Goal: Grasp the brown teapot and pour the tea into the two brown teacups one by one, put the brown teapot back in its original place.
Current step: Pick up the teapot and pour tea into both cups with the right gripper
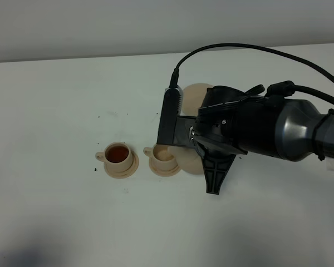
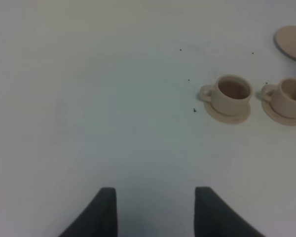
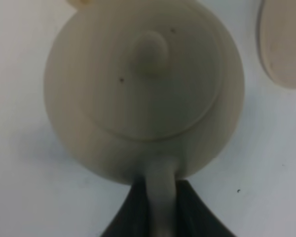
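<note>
My right gripper is shut on the loop handle of the brown teapot, seen from above with its knobbed lid. In the high view the right arm covers most of the teapot, which hangs just right of the right teacup. That cup's inside looks pale. The left teacup holds dark tea. Both cups stand on their small saucers. The teapot's wide saucer lies bare behind the arm. My left gripper is open over bare table, well short of the cups.
The white table carries a few dark specks around the left cup. The right arm's cables arch over the back right. The wide saucer also shows in the left wrist view, beyond the right cup.
</note>
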Available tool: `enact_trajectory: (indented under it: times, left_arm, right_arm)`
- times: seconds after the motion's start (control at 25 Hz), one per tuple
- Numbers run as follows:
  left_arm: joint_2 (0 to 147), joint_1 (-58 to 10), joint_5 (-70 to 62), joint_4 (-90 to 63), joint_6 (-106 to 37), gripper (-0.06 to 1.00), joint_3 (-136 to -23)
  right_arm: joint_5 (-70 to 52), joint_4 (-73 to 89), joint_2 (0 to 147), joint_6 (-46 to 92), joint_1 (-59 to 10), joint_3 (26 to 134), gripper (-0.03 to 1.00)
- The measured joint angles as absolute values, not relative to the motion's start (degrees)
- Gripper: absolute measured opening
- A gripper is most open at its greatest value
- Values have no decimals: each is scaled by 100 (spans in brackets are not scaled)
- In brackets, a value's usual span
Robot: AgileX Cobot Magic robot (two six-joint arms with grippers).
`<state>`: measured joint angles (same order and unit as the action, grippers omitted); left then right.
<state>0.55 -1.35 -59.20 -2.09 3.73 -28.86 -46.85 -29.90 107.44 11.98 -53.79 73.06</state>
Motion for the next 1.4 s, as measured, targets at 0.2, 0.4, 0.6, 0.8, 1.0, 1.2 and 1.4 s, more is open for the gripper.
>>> enact_trajectory:
  times: [0.2, 0.4, 0.6, 0.8, 1.0, 1.2, 1.4]
  left_arm:
    - [55, -135, -5920, -209, 373, 41, -2886]
    - [55, -135, -5920, -209, 373, 41, -2886]
    - [55, -135, -5920, -209, 373, 41, -2886]
    - [55, -135, -5920, -209, 373, 41, -2886]
    - [55, -135, -5920, -209, 373, 41, -2886]
    - [55, -135, -5920, -209, 373, 41, -2886]
    - [55, -135, -5920, -209, 373, 41, -2886]
  right_arm:
    - [-4696, -2998, 10744, 1228, -5381, 7320, 12]
    - [-4734, -3137, 10744, 1279, -5434, 7320, 12]
    - [-4818, -3244, 10744, 1295, -5486, 7335, 12]
    - [-4928, -3362, 10744, 1307, -5486, 7506, 12]
    - [-4978, -3394, 10744, 1386, -5486, 7597, 12]
    - [-5010, -3405, 10744, 1437, -5486, 7597, 12]
    - [-5016, -3400, 10744, 1522, -5486, 7597, 12]
